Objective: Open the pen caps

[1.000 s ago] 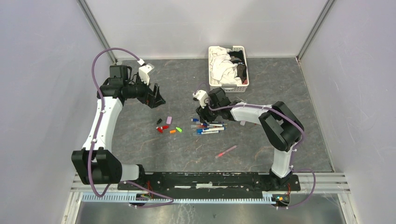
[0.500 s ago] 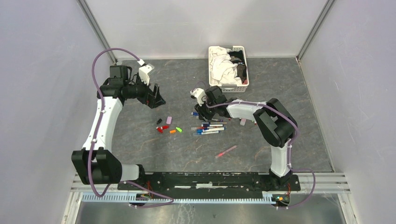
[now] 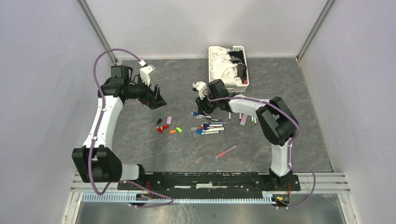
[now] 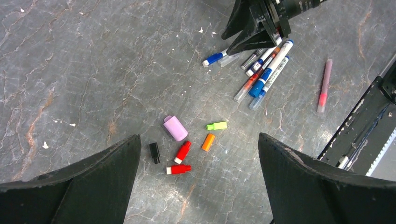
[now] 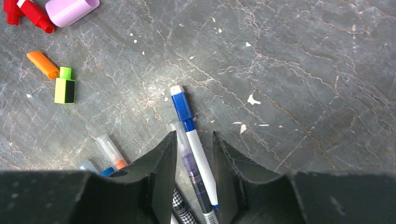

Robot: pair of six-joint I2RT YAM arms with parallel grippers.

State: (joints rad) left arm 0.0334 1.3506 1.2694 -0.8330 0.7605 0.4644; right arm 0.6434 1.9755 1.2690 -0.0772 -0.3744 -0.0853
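Several loose pen caps lie between the arms: lilac (image 4: pixel 175 128), green (image 4: pixel 216 125), orange (image 4: pixel 208 142), two red (image 4: pixel 182 151) and black (image 4: pixel 154 152). My left gripper (image 4: pixel 200 137) hangs wide open above them, holding nothing. My right gripper (image 5: pixel 195 135) is low on the table. Its jaws are part open over two pens lying side by side. One is a white pen with a blue cap (image 5: pixel 187 116), the other a clear-capped purple pen (image 5: pixel 187 156). More pens (image 3: pixel 210 128) lie in a loose pile near the right gripper (image 3: pixel 205 111). A pink pen (image 3: pixel 226 150) lies apart, nearer the bases.
A white slatted basket (image 3: pixel 229 87) of cloths stands at the back, just behind the right wrist. Small pink and green items (image 3: pixel 243 120) lie under the right forearm. Grey walls close in both sides and the back.
My right jaws have narrowed over the two pens, and the wrist has shifted back toward the basket. The blue-capped pen moved with it. The left arm has not moved.
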